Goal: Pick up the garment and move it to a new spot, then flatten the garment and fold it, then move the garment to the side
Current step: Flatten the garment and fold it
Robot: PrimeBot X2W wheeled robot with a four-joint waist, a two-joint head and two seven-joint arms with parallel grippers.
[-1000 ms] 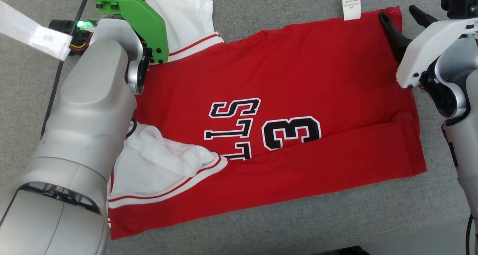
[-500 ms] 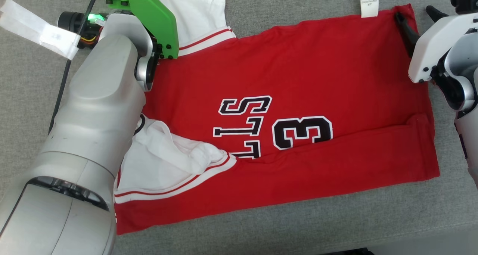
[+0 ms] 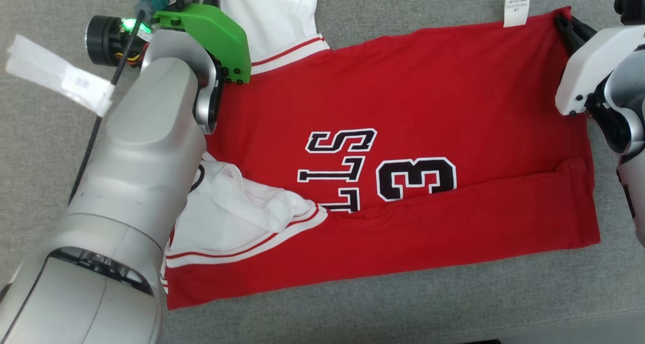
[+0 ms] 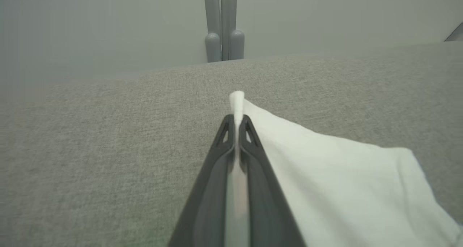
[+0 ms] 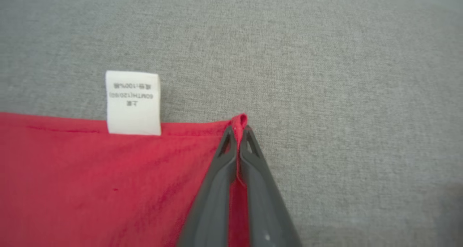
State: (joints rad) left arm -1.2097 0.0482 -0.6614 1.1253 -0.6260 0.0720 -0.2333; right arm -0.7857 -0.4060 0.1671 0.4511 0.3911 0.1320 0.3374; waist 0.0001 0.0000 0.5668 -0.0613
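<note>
Right gripper [image 5: 238, 130] has clamped the garment [image 3: 403, 107] at its red corner.

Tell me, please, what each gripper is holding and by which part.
Both hold the garment: the left gripper pinches its white sleeve edge, the right gripper its red corner beside the label.

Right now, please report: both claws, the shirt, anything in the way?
Left claw shut on white sleeve edge. Right claw shut on red hem corner. Red-and-white printed jersey shirt spread on grey fabric surface. Pale left forearm hides collar end.
</note>
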